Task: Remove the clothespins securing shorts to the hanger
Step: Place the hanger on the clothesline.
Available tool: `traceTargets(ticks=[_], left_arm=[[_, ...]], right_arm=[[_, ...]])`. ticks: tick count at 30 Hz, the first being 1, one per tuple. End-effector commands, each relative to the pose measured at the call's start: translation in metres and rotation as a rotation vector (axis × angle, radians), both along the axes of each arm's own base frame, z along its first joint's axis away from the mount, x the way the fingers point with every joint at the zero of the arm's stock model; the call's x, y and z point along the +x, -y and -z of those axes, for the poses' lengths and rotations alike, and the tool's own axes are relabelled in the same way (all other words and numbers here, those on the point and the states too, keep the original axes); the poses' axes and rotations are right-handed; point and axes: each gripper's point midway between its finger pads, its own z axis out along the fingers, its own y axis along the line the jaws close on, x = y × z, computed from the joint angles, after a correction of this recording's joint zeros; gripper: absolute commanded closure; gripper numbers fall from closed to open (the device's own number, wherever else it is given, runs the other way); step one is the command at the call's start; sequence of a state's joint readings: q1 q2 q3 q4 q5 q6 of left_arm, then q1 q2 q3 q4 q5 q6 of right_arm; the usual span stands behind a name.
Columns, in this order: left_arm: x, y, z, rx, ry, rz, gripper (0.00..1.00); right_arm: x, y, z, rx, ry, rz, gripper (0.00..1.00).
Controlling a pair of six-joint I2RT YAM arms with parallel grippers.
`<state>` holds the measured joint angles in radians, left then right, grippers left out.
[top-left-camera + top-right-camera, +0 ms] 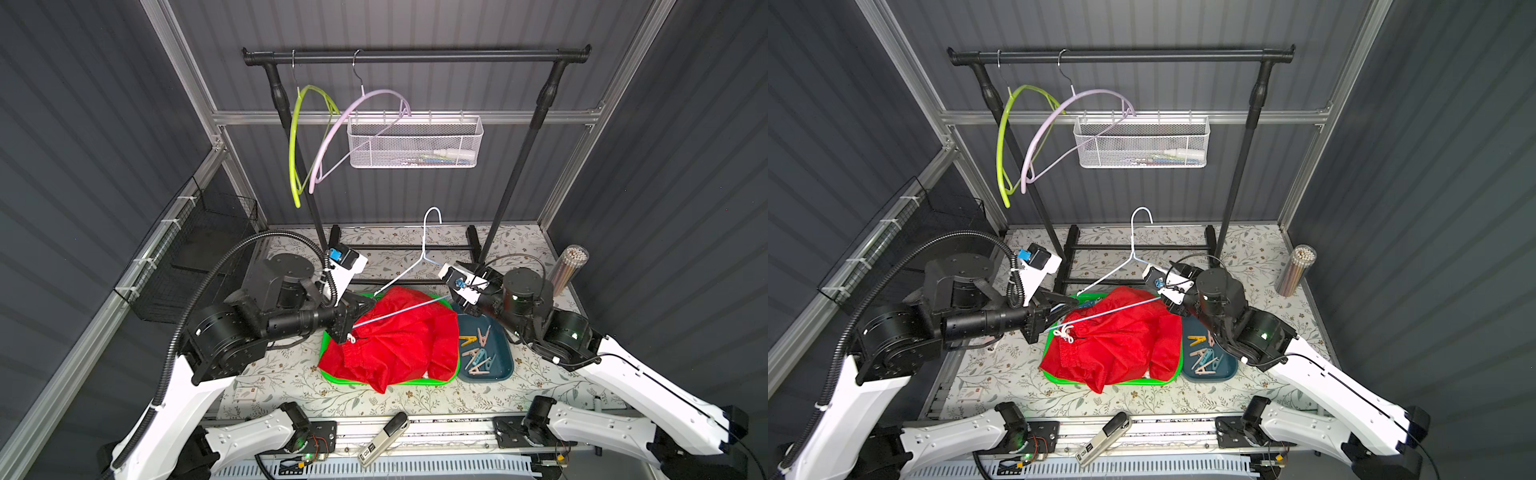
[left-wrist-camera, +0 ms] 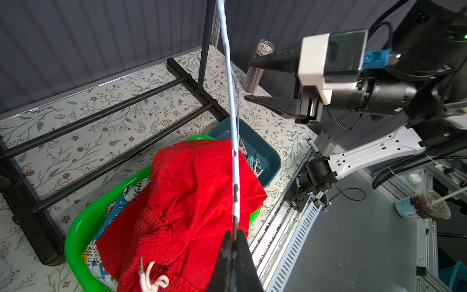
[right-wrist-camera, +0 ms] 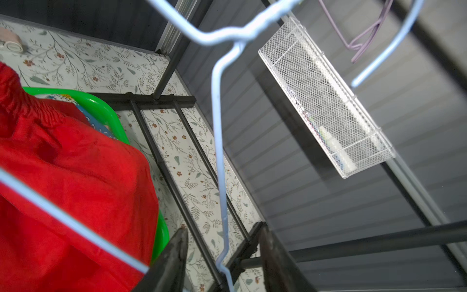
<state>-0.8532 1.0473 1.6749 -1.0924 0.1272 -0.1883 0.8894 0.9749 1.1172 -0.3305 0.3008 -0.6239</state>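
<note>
In both top views a pale-blue wire hanger (image 1: 399,275) is held tilted, hook toward the rack (image 1: 415,56), its bottom bar slanting above crumpled red shorts (image 1: 407,336) heaped in a green plastic basket (image 1: 326,347). Plastic clothespins (image 1: 478,353) lie jumbled in a dark-blue tray (image 1: 503,365) beside it.

Left wrist: the left gripper (image 2: 233,235) clamps the bar's end. The right gripper (image 2: 249,80) stands parted beside the wire. Lettering on printed shorts (image 2: 113,217) underneath is too cut off to read.

Right wrist: the hanger's corner sits between parted black fingers (image 3: 174,252).

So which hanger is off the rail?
The pale blue hanger, clamped in the left gripper; the green hanger and lilac hanger hang on the rail.
</note>
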Motion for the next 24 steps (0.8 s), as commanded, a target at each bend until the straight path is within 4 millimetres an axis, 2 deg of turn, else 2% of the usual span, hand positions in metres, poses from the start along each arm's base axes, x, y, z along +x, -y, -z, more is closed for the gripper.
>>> traceTargets(ticks=[1,5,8,14,20,24], left_arm=[[0.004,-0.005,-0.003,0.02,0.05,-0.011,1.0],[0.005,-0.01,-0.009,0.022,0.078,-0.028,1.0],[0.007,-0.012,-0.011,0.03,0.091,-0.041,1.0],[0.009,-0.012,-0.011,0.047,0.096,-0.038,1.0],[0.012,-0.015,-0.01,0.056,0.092,-0.068,1.0],[0.022,-0.017,-0.005,0.09,0.088,-0.115,1.0]], right_arm=[[-0.004,-0.006,0.001,0.093,-0.05,-0.015,0.37],[-0.005,-0.006,0.001,0.147,-0.054,-0.013,0.35],[-0.003,-0.006,-0.006,0.188,-0.065,0.007,0.29],[-0.004,-0.006,-0.02,0.247,-0.123,0.017,0.23],[-0.009,0.008,-0.035,0.357,-0.176,0.073,0.2],[-0.017,0.021,-0.034,0.457,-0.271,0.12,0.17]])
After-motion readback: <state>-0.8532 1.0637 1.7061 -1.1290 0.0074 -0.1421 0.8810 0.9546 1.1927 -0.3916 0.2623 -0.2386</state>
